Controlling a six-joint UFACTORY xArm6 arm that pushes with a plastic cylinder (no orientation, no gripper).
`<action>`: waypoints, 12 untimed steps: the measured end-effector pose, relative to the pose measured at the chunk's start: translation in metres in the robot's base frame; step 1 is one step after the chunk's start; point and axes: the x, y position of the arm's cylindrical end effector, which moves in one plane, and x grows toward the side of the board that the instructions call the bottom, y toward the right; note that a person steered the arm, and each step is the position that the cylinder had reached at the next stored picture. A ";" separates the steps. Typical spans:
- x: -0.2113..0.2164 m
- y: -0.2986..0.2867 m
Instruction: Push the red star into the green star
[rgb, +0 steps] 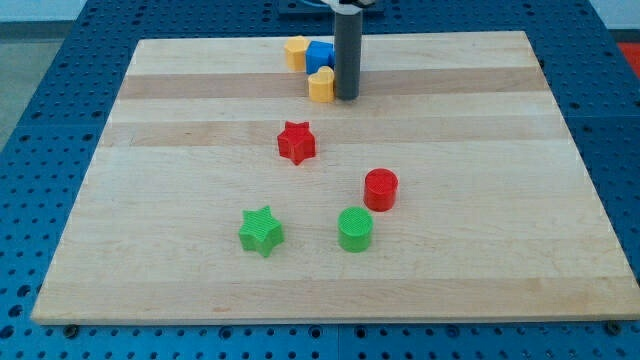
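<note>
Worktop (560, 200), camera view: my tip (347, 96) sits near the top edge, touching or just beside a yellow block (321, 85), with a blue block (319, 54) and another yellow block (296, 51) behind. No jaws on this rig, just a rod. Red star (296, 142) mid-board, untouched; green star (261, 231) toward the bottom edge, well apart. Red cylinder (380, 189), green cylinder (355, 229) nearby. Step looks like approach: next, tip gets behind red star's top side, pushes down-left.
</note>
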 end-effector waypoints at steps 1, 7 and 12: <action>0.019 -0.001; -0.026 -0.049; 0.066 -0.069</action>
